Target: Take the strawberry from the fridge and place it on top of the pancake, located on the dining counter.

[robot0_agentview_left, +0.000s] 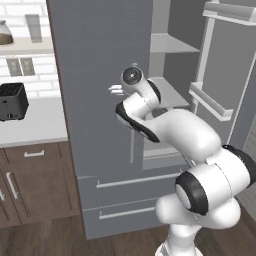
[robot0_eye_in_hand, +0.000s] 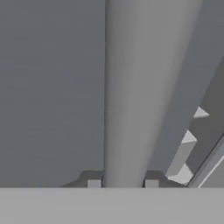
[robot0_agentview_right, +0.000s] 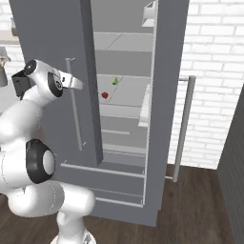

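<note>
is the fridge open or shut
Half open: the fridge's right door is swung out, baring shelves with the strawberry; the left door is shut, its handle between the pincer's fingertips.

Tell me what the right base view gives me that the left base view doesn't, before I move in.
Right base view: the strawberry on a middle fridge shelf, a small green item behind it, and the open right door's bar handle against white brick.

Left base view: the kitchen counter with a black toaster and brown cabinets.

Both: the fridge with its right door open, left door closed, pale shelves, and the arm raised at the left door.
</note>
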You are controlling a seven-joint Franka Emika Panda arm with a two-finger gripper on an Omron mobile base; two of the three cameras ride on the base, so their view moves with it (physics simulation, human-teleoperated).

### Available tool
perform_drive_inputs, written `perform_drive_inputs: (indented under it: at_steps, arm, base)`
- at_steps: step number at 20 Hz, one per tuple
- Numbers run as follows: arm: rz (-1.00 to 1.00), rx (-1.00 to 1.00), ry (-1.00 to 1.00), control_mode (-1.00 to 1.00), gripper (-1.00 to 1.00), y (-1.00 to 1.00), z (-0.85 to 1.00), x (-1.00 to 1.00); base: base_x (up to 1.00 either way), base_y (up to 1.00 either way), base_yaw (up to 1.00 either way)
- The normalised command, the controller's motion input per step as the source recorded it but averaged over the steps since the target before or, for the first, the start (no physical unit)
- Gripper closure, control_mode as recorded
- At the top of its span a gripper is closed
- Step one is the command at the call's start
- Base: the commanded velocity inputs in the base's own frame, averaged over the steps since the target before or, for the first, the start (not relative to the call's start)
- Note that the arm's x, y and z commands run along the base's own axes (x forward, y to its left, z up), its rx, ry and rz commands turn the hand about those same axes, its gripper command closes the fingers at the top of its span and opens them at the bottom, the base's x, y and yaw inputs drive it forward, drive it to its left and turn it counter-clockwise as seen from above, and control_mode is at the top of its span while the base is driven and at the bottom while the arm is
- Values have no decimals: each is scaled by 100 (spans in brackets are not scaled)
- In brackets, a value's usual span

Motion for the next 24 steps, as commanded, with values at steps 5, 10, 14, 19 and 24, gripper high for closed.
perform_drive_inputs:
  at_steps: [5,10,14,19,24]
  arm:
    - [-2,-6,0,-100,100,66,-4,-83]
    - [-8,-4,0,-100,100,84,-4,-82]
    - [-16,-2,0,-100,100,98,-5,-70]
    - [-20,-3,0,-100,-100,98,-3,-53]
    - [-18,-1,0,-100,-100,37,-4,-5]
  base:
    - [0,0,0]
    - [0,0,0]
    - [0,0,0]
    - [0,0,0]
    - [0,0,0]
